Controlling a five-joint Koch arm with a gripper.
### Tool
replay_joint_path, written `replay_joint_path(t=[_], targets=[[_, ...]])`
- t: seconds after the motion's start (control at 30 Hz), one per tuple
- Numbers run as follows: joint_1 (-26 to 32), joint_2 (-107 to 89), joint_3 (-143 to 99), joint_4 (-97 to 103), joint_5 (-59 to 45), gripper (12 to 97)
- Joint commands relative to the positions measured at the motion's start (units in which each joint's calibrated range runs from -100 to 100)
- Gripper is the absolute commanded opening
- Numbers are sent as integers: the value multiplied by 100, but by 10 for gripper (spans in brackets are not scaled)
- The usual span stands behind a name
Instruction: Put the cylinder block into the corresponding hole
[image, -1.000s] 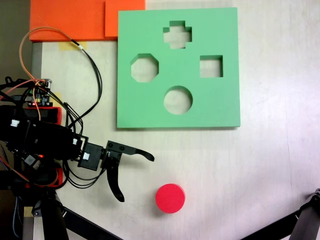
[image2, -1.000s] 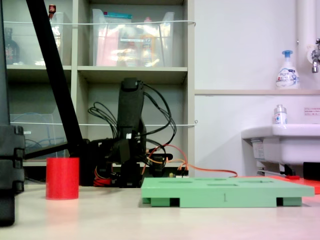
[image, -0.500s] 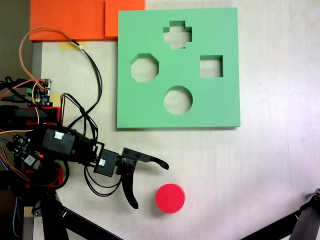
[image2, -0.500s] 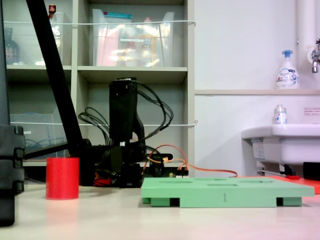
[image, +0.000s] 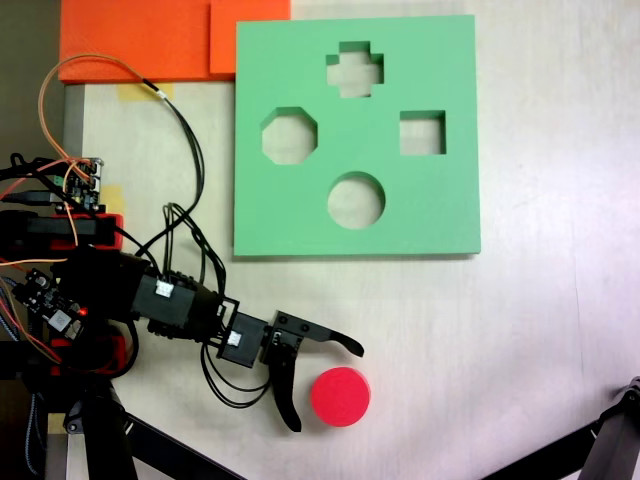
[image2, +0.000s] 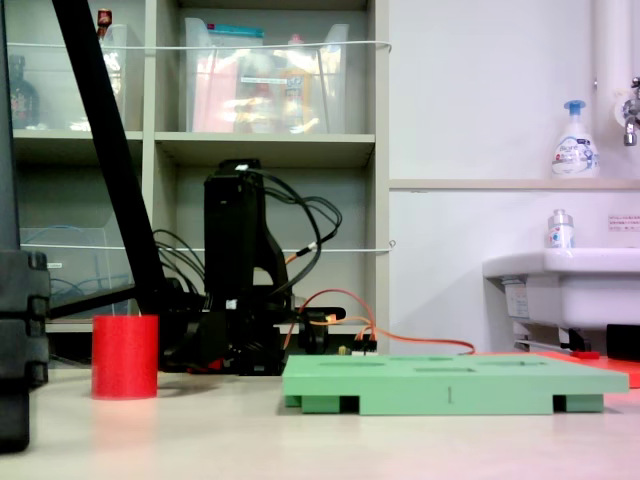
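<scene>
The short red foam cylinder block (image: 340, 397) stands on the pale table (image: 560, 330), well below the green foam board's round hole (image: 356, 200). The black gripper (image: 325, 389) lies just beside it, jaws wide open and empty, likely to straddle it

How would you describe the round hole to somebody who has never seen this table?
Find the green board in the fixed view from above. It has four cutouts; the round hole is the one nearest the red cylinder. It alone has no corners.
</scene>
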Motion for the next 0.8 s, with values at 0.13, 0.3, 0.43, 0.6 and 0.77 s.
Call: replay_joint_path(t=[0.13, 0.3, 0.43, 0.6, 0.77], targets=[[-10, 159, 468, 254, -34, 821], [-15, 327, 767, 62, -39, 820], [0, 494, 927, 52, -44, 820], [15, 690, 1106, 33, -54, 820], [20, 704, 1136, 23, -59, 784]])
